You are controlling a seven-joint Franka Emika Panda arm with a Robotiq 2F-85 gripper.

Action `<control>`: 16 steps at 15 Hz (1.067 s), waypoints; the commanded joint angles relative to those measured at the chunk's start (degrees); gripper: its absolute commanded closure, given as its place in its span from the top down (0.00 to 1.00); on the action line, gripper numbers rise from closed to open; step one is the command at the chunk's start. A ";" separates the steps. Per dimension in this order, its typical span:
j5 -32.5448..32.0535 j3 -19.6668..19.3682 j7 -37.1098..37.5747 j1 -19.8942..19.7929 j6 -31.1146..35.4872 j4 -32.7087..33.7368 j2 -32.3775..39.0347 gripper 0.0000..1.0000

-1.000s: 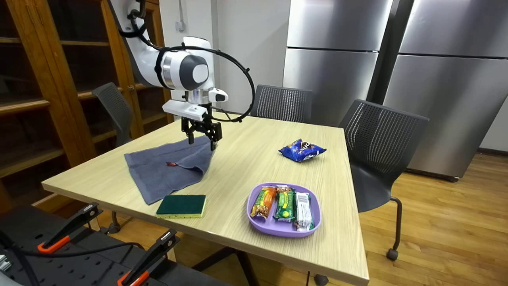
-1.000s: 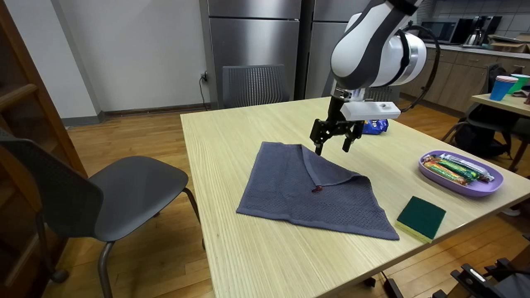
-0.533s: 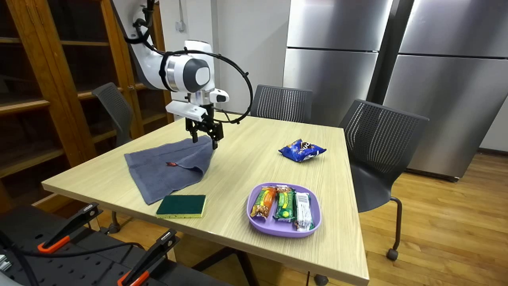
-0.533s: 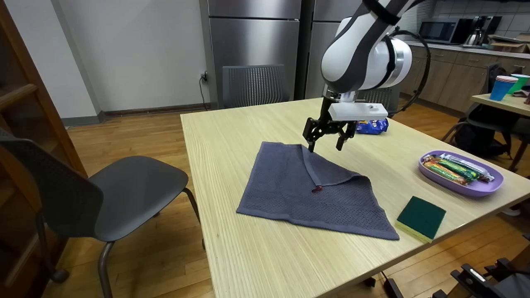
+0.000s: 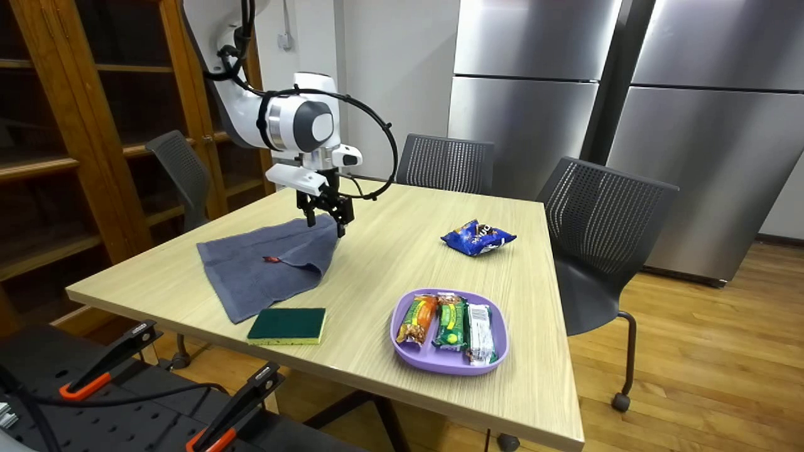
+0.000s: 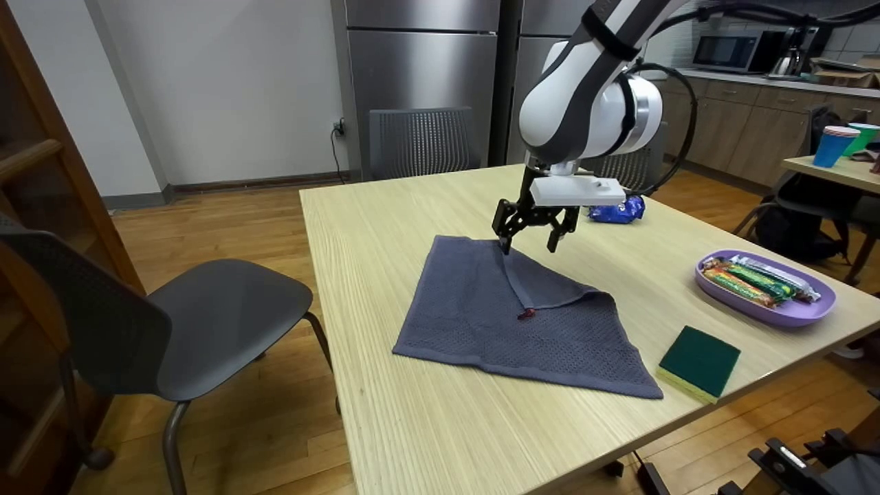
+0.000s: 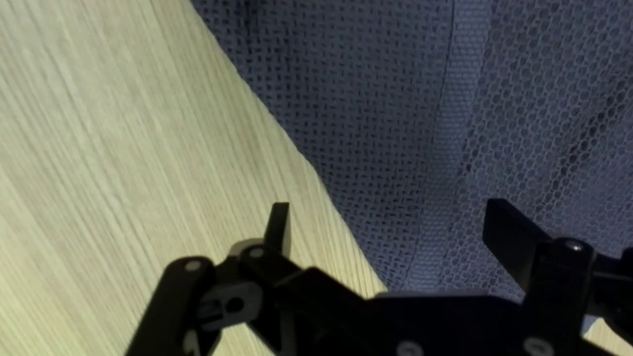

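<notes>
Drifting toward nine o'clock in an exterior view, the gripper (image 6: 529, 246) is hanging wide-spread and empty; at its six o'clock, the towel (image 6: 502, 337) is lying on the table (image 6: 385, 220), looking light, limp, probably pinching best at its puffed fold (image 6: 595, 297).

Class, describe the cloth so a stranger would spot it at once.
On the pale table, find the open gripper. The cloth lies partly beneath it. Unlike the small green-topped sponge nearby, it is broad, blue-grey and partly folded over.
</notes>
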 commanded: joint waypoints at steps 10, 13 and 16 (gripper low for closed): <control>1.59 -0.83 2.38 1.10 -2.07 7.37 5.35 1.00; 1.98 -0.71 2.34 0.97 -1.89 7.99 5.83 0.74; 2.33 -0.71 2.37 0.98 -1.74 8.23 5.87 0.61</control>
